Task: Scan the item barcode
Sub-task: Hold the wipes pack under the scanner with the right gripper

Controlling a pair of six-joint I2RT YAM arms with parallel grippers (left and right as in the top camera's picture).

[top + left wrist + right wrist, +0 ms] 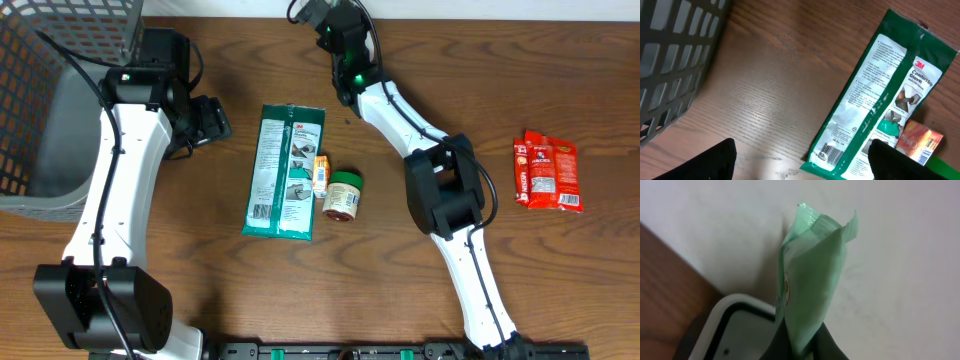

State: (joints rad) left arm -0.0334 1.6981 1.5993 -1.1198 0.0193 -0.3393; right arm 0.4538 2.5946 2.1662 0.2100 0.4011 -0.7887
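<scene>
At the far edge of the table, the right gripper [312,12] is pressed together on a thin pale green plastic sachet [810,275]. It pinches the lower end, so the sachet stands upright before a pale wall [900,255]. Just below it lies a flat thing with a white rounded rim [732,312]; it is possibly a scanner, but the view is too close to be sure.

The left gripper [212,120] hangs well above the brown wooden table [200,260] with its fingers spread wide and nothing between them. Beside it lies a flat green and white glove package [285,172], with its barcode [827,150] facing up at one corner. Touching this package is a small orange box [320,173], and just beside that box is a small jar with a green lid [343,194]. A grey mesh basket [50,100] stands on the left, and red snack packets [547,172] lie well apart on the right.
</scene>
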